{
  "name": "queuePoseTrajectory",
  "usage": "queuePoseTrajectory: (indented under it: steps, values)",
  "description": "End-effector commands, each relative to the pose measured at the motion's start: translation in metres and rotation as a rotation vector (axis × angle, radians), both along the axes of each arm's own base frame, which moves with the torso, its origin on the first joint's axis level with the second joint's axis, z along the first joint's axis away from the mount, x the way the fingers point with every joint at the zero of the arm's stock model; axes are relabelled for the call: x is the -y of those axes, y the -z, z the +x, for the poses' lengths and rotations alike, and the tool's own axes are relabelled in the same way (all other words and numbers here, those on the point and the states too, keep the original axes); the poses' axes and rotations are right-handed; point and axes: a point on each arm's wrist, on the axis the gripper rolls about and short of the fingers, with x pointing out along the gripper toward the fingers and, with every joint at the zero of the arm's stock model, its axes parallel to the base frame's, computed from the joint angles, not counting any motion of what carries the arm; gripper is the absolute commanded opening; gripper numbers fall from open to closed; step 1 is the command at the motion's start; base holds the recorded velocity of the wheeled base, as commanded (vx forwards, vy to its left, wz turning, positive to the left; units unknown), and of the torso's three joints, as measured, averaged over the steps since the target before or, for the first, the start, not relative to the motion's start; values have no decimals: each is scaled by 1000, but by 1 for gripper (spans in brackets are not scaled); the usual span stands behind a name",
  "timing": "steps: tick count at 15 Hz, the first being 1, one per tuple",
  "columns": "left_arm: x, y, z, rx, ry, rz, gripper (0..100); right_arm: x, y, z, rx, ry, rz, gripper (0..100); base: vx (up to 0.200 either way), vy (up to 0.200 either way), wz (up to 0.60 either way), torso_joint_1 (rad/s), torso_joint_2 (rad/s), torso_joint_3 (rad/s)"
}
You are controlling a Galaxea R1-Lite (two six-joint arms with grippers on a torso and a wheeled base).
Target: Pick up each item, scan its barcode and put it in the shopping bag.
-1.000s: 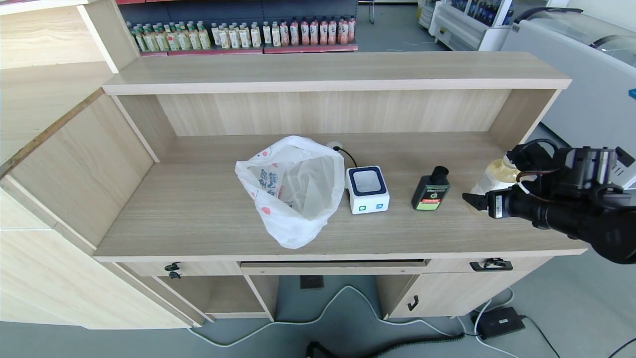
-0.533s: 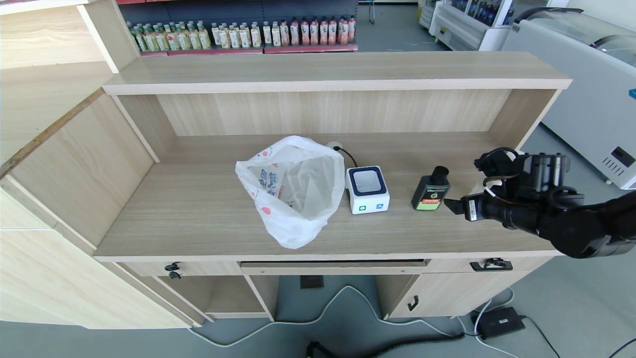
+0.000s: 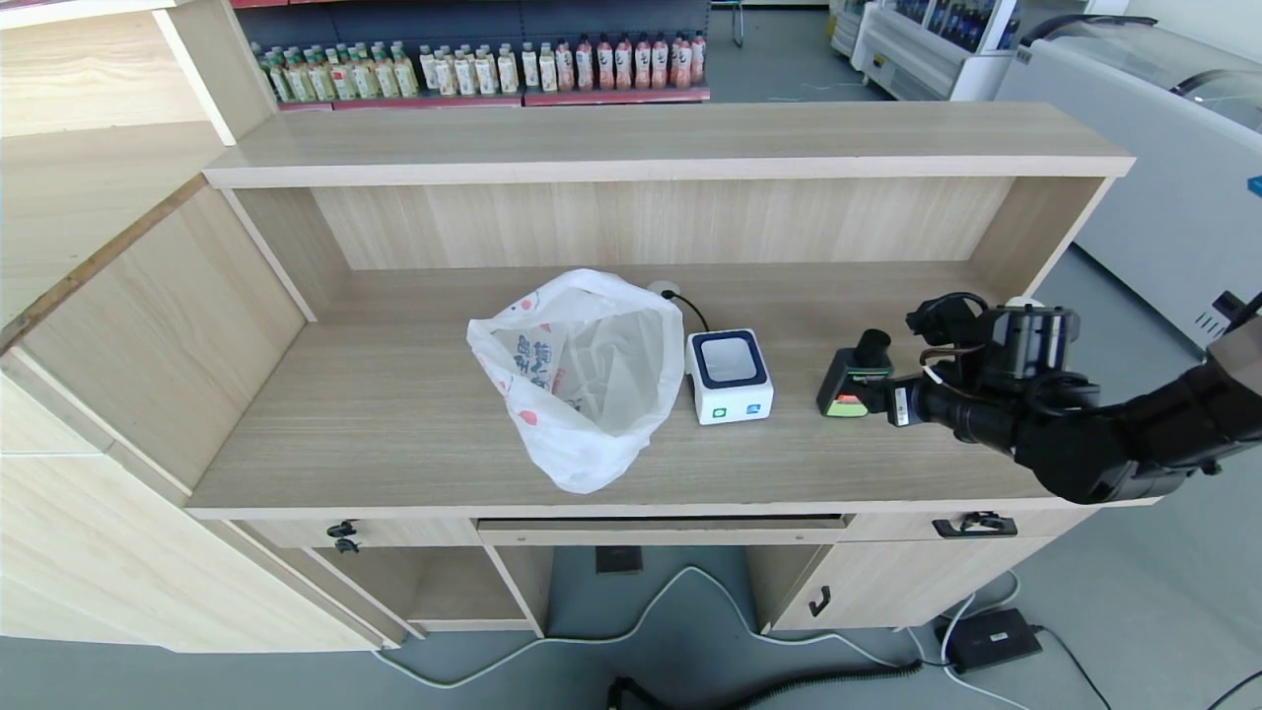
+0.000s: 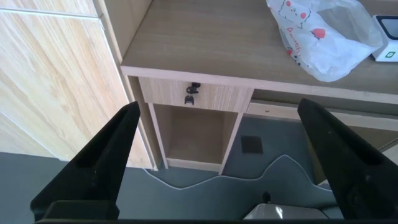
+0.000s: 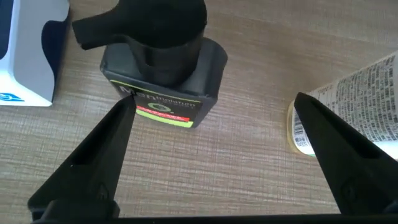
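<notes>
A dark green bottle [image 3: 846, 380] with a black cap stands on the counter right of the white scanner [image 3: 730, 375]. My right gripper [image 3: 873, 399] is open and low over the counter, its tips at the bottle's right side. In the right wrist view the bottle [image 5: 165, 68] stands just beyond the spread fingers [image 5: 81, 168], with a pale labelled bottle [image 5: 360, 106] to one side. The white shopping bag [image 3: 577, 375] lies open left of the scanner. My left gripper [image 4: 217, 168] hangs open in front of the counter, holding nothing.
The counter [image 3: 394, 434] has a raised back shelf and side walls. A black cable [image 3: 690, 308] runs from the scanner to the back. Drawers with a key [image 4: 191, 93] sit under the front edge. Cables lie on the floor below.
My right arm has swung left across the counter, from beside the pale bottle to the dark green bottle, and now covers the pale bottle in the head view.
</notes>
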Motion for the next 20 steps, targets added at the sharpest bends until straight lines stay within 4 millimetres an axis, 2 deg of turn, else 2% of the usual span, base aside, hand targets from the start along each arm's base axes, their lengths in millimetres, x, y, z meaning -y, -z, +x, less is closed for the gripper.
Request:
queuePoseTrajectory:
  steps: [1, 6, 10, 13, 17, 18, 20]
  values:
    - [0, 0, 0, 1, -1, 0, 100, -6, 8, 9, -4, -12, -1, 100, 0, 0, 0, 0, 0, 0]
    - [0, 0, 0, 1, -1, 0, 100, -18, 18, 20, -9, -40, 4, 100, 0, 0, 0, 0, 0, 0]
    - [0, 0, 0, 1, -1, 0, 100, -28, 24, 34, 38, -137, 37, 100, 0, 0, 0, 0, 0, 0]
    - [0, 0, 0, 1, -2, 0, 100, -30, 27, 39, 60, -251, 66, 100, 0, 0, 0, 0, 0, 0]
    - [0, 0, 0, 1, -1, -2, 100, -31, 34, 46, 57, -264, 69, 100, 0, 0, 0, 0, 0, 0]
    - [0, 0, 0, 1, -1, 0, 100, -32, 35, 47, 57, -268, 68, 0, 0, 0, 0, 0, 0, 0]
    - [0, 0, 0, 1, -1, 0, 100, -31, 32, 49, 72, -265, 63, 0, 0, 0, 0, 0, 0, 0]
